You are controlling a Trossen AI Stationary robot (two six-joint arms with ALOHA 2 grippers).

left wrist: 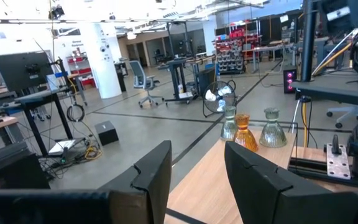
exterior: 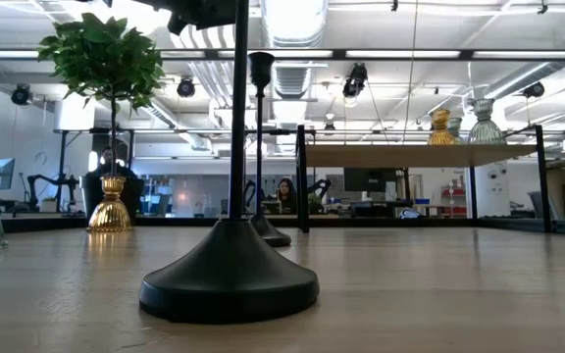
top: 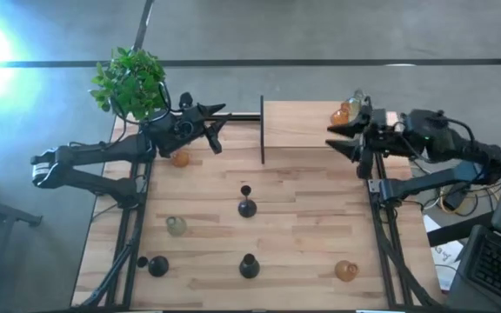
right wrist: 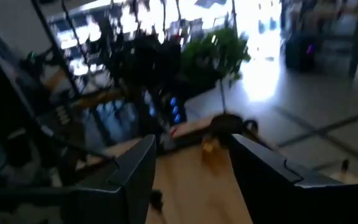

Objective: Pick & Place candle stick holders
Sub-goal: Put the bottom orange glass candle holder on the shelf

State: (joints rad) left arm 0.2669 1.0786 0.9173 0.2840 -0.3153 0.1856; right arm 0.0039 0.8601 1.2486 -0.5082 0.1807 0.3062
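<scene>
Several candle stick holders stand upright on their bases on the wooden table: an amber one (top: 179,158) at the far left, a black one with a thin stem (top: 246,207) in the middle, a pale glass one (top: 176,226), two black ones (top: 157,265) (top: 249,265) near the front edge, and an amber one (top: 346,271) at the near right. Amber (top: 342,113) and pale (top: 355,100) holders stand on a raised wooden shelf (top: 303,122) at the far right. My left gripper (top: 220,129) is open and empty beside the shelf's left end. My right gripper (top: 330,137) is open and empty at the shelf's right part.
A green plant in a black pot (top: 131,80) stands at the far left corner, close behind my left arm. The shelf has a dark upright post (top: 262,130) at its left end. Open tabletop lies between the holders in the middle.
</scene>
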